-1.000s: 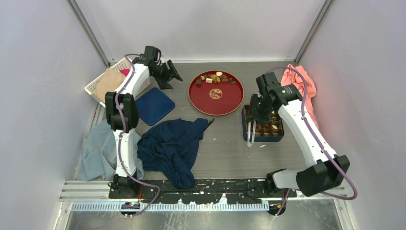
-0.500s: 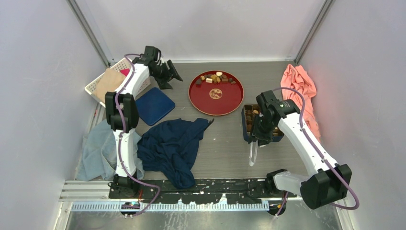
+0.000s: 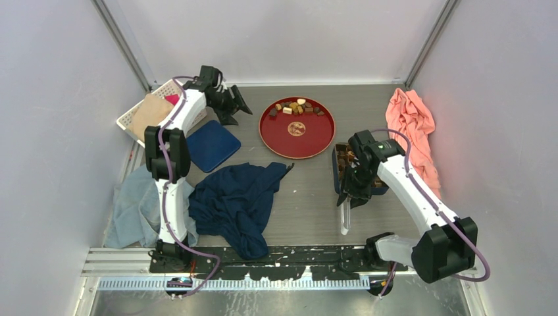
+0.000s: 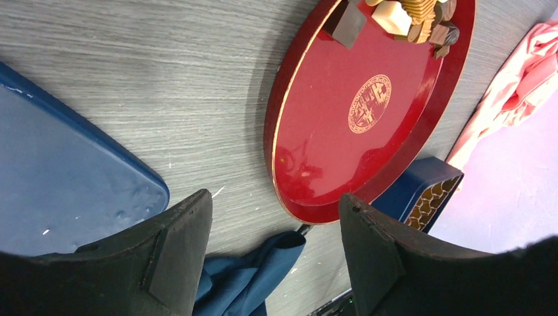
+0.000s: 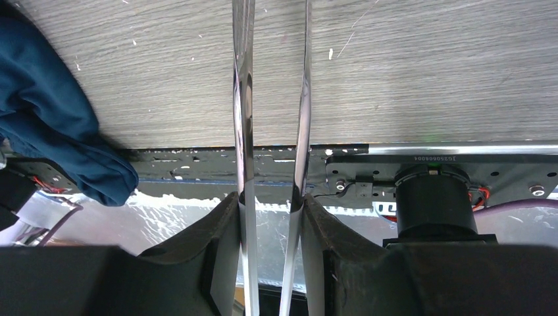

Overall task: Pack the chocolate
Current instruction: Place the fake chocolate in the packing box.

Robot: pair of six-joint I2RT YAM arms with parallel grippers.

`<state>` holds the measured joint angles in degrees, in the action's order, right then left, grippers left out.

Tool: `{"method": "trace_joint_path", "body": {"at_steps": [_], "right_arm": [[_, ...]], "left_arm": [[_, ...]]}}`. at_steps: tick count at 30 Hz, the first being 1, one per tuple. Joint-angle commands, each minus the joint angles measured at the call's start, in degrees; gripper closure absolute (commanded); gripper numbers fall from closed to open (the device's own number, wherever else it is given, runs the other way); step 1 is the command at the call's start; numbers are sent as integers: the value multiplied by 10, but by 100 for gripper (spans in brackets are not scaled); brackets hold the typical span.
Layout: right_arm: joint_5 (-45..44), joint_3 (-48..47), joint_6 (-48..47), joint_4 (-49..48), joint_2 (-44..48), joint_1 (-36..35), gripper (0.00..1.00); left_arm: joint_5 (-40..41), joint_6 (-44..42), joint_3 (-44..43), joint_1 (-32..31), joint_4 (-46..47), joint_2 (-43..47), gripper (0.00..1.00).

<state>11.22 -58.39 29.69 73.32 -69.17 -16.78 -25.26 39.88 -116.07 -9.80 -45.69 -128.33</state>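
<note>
The chocolate (image 3: 297, 106) lies heaped at the 12 o'clock rim of the red tray (image 3: 276, 138), and the heap's long axis runs from 9 to 3. Single pieces are too small to tell their heading. More pieces sit in the navy box (image 3: 336, 176) at the tray's 4 o'clock. The right gripper (image 3: 347, 197) clamps metal tongs (image 3: 344, 222) that point to 6 o'clock. The left gripper (image 3: 235, 112) stands wide apart at the tray's 9 o'clock.

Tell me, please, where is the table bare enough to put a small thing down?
Bare table lies between the navy cloth and the navy box, nearer than the red tray. Another patch: between the tray and the pink cloth. The left side is crowded: basket, blue lid, pale cloth.
</note>
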Motion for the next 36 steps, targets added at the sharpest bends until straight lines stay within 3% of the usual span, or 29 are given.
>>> {"method": "trace_joint_path", "body": {"at_steps": [1, 17, 22, 27, 36], "right_arm": [[-5, -17, -11, -6, -16, -1, 88], [-49, -32, -5, -48, -65, -1, 88], [-45, -28, -7, -49, -79, -1, 83], [-45, -29, -14, -47, -83, -1, 66], [-31, -27, -15, -25, -65, -1, 69]], "left_arm": [[-11, -16, 16, -3, 25, 48, 29], [-27, -13, 17, 9, 17, 34, 29], [-25, -15, -4, 11, 9, 25, 29], [-23, -14, -17, 11, 3, 17, 29], [-20, -7, -32, 11, 3, 8, 29]]}}
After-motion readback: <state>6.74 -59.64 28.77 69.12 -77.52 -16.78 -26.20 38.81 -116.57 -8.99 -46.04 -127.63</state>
